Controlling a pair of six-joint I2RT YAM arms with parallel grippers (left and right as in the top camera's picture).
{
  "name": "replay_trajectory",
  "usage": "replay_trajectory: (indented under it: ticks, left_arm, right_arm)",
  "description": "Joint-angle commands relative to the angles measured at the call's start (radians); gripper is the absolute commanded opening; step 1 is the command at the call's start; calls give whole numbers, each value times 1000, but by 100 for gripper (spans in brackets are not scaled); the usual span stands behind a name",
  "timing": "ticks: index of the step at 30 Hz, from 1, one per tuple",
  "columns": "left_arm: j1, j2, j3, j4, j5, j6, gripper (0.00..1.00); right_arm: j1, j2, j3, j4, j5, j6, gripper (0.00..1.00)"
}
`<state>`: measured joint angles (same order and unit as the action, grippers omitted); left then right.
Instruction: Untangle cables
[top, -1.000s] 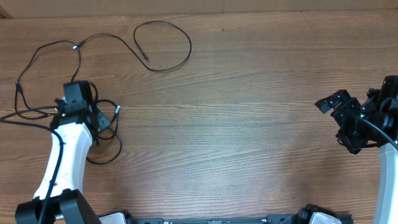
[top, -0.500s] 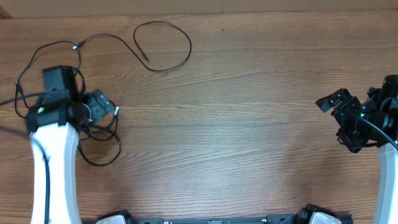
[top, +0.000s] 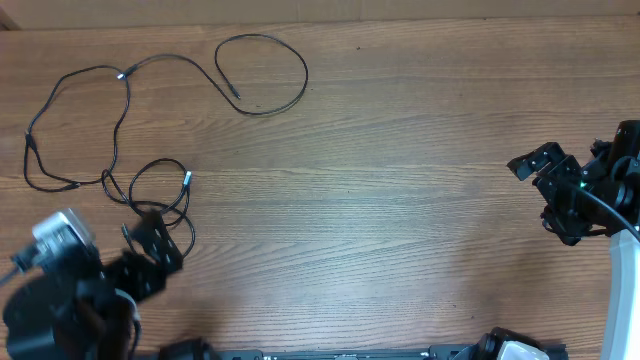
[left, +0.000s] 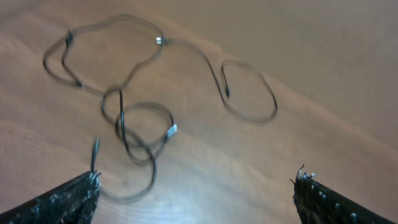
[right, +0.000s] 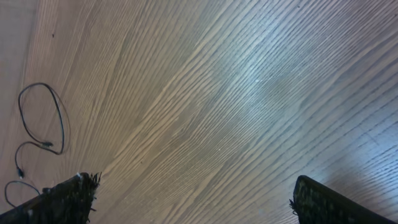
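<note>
Cables (top: 121, 74) lie on the left part of the surface (top: 400, 200), mostly far. They look thin, light and floppy, so they may slide and droop. Grab near a plug by the small coil. Their long line runs left to right. Left jaws and right jaws are wide open, empty.

- You see the cables (top: 120, 74) as thin black lines, with small silvery tips (top: 187, 178) catching the light.
- Your table (top: 400, 150) is warm mid-brown wood, streaked with fine darker grain; in the right wrist view a pale sheen runs across it.
- The left gripper (left: 198, 179) shows you black fingers (left: 68, 199) with a rough, speckled edge.
- The right gripper (right: 194, 182) is black too, and a small green light (top: 582, 184) glows on it.
- Your right arm (top: 625, 290) is white.
</note>
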<state>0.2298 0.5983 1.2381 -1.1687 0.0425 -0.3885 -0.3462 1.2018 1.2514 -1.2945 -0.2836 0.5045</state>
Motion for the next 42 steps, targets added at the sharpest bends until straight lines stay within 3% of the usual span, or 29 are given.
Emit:
replay_trajectory:
  ticks: [1, 7, 11, 16, 18, 24, 32, 42]
  left_arm:
    - [-1, -42, 7, -109, 55, 15, 99]
    - [-3, -43, 7, -323, 0, 16, 100]
    - [-104, -59, -6, -286, -56, 15, 100]
    - [-152, -190, -172, -19, -49, 71, 99]
    - [-152, -398, -372, 159, -42, 125, 100]
    - [-151, -588, -534, 204, -44, 134, 100]
    - [-186, -595, -783, 568, -13, 191, 100]
    - [-199, -595, -1062, 855, 64, 190, 99]
  right_arm:
    - [-2, -3, -2, 4, 3, -9, 100]
    - [-2, -3, -2, 4, 3, -9, 100]
    - [-2, -3, -2, 4, 3, -9, 100]
    - [-2, -3, -2, 4, 3, -9, 100]
    - [-2, -3, -2, 4, 3, -9, 100]
    - [-2, -3, -2, 4, 3, -9, 100]
    - [-2, -3, -2, 4, 3, -9, 100]
    - [-2, -3, -2, 4, 3, -9, 100]
